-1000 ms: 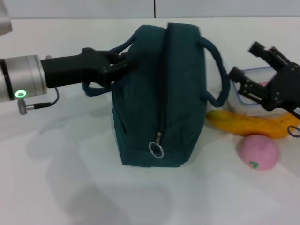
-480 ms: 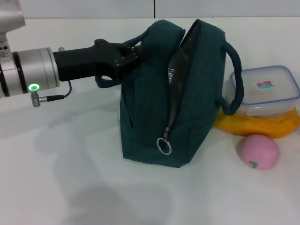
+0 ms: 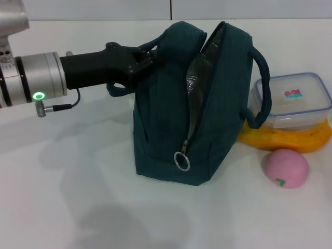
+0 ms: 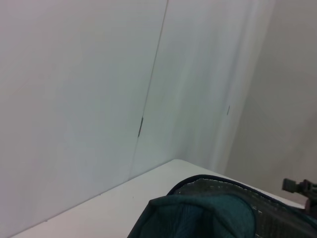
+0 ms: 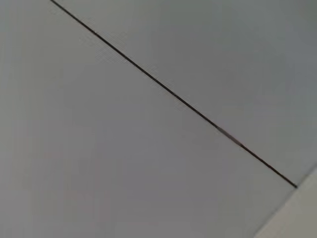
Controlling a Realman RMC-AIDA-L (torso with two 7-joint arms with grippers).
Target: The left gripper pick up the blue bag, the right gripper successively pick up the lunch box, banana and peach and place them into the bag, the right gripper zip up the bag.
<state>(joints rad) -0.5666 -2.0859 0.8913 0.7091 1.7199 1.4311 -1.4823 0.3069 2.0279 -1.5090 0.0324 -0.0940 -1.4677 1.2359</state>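
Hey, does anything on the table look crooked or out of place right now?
The dark teal-blue fabric bag leans toward the clear blue-lidded lunch box, pulled by the left gripper on its side fabric, its zipper gaping open. The lunch box sits behind the yellow banana. Nothing is spilled.

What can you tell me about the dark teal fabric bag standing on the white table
The dark teal fabric bag is boxy and stands upright on the white table. Its long zipper is open near the top, showing a shiny silver lining, with the silver ring pull hanging low. The black left gripper holds the side fabric beside one padded loop handle; the other handle rests against the clear lunch box.
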